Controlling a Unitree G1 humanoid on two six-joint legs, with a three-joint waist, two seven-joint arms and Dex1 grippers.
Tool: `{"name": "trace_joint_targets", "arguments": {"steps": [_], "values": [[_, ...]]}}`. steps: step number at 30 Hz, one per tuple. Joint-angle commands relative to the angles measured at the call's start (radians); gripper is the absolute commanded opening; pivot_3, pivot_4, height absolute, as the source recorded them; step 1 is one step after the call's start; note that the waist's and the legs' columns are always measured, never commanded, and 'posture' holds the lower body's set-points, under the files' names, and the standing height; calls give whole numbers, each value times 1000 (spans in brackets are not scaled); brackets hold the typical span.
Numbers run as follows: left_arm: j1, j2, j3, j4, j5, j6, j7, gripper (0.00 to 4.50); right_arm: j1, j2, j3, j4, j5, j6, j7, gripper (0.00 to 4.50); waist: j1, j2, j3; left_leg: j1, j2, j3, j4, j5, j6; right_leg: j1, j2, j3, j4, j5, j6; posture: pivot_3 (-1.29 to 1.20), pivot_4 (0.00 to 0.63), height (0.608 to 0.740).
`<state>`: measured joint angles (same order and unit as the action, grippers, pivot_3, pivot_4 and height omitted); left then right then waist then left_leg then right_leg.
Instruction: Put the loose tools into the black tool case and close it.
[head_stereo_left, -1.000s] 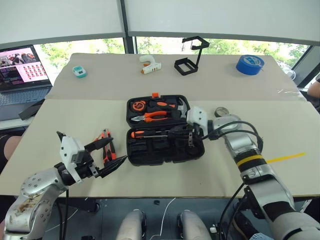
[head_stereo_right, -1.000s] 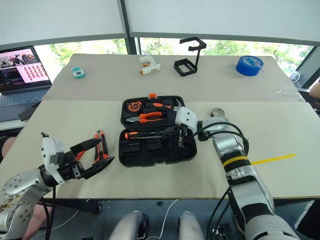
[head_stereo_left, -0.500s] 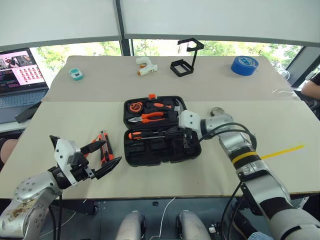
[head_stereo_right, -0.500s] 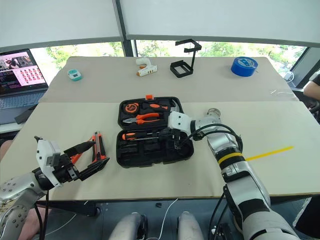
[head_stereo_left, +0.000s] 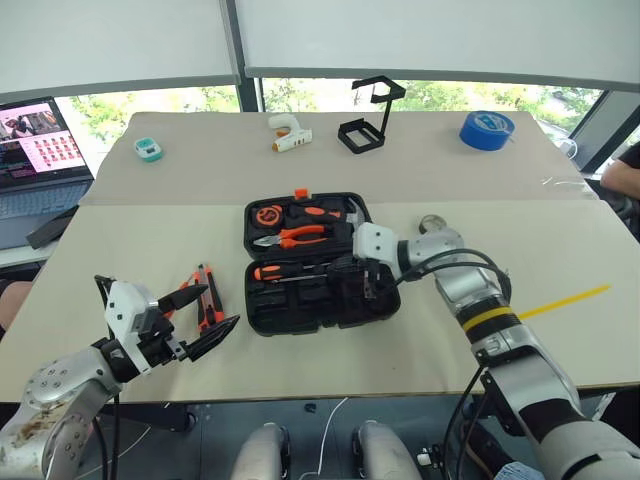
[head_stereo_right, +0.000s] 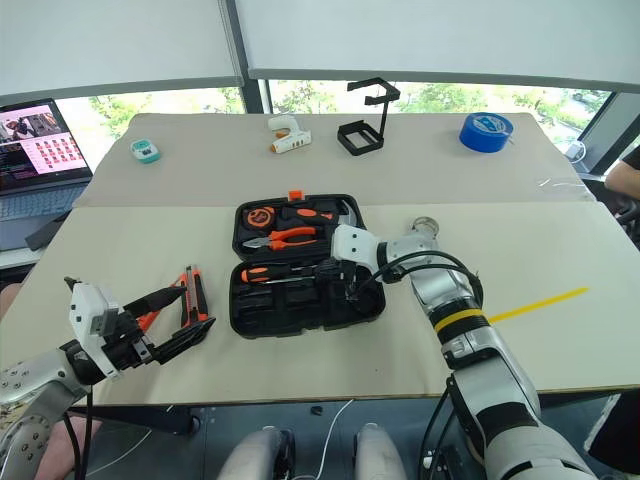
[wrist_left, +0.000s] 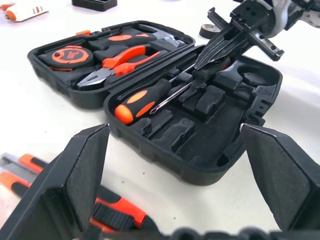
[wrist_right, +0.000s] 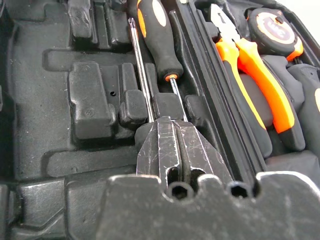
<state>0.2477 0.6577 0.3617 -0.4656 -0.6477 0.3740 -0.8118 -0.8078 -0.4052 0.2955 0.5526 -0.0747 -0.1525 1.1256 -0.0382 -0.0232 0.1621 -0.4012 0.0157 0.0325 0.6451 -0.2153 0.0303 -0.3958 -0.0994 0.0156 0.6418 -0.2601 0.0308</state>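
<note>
nothing moved; left hand (head_stereo_left: 205, 315) spread near loose tools (head_stereo_left: 205, 293); right hand (head_stereo_left: 367, 283) clenched inside black tool case (head_stereo_left: 310, 300).

No text, label or number is legible on anything here except the "3m" on the tape measure.

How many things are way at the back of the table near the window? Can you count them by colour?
Teal: 1, a small teal gadget
White: 1, the white glue gun
Black: 1, the black wire stand
Blue: 1, the big blue tape roll
Total: 4
</note>
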Motion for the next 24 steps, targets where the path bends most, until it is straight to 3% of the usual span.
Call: {"name": "trace_joint_targets", "arguments": {"steps": [1,5,12,20,24], "values": [[-2,-10,20,-8,2,-27,1,4500,10,2,-10,19,11,-51,-9,16,0,0,0,0,0,0,0,0,0,0,-1,0,0,0,0,0,150,740],[-16,-16,12,-4,4,-28,2,4500,14,44,-10,-5,55,-18,5,16,-3,0,0,-2,0,0,0,0,0,-2,-1,0,0,0,0,0,150,740],[-29,-16,9,4,12,-25,-4,4500,-2,53,70,84,-32,-14,7,16,-7,0,0,-5,0,1,0,1,-1,-7,3,1,3,0,0,0,150,740],[-40,-15,-7,2,22,-17,-2,4500,-54,82,133,178,-135,98,-45,16,-11,-1,-1,8,3,1,-1,0,-1,4,3,1,3,1,-3,0,150,740],[-38,-15,-14,-3,25,-14,2,4500,-47,96,119,124,-97,122,-17,16,-8,-4,-4,16,3,0,-3,-4,-9,9,2,0,3,0,-5,0,150,740]]}}
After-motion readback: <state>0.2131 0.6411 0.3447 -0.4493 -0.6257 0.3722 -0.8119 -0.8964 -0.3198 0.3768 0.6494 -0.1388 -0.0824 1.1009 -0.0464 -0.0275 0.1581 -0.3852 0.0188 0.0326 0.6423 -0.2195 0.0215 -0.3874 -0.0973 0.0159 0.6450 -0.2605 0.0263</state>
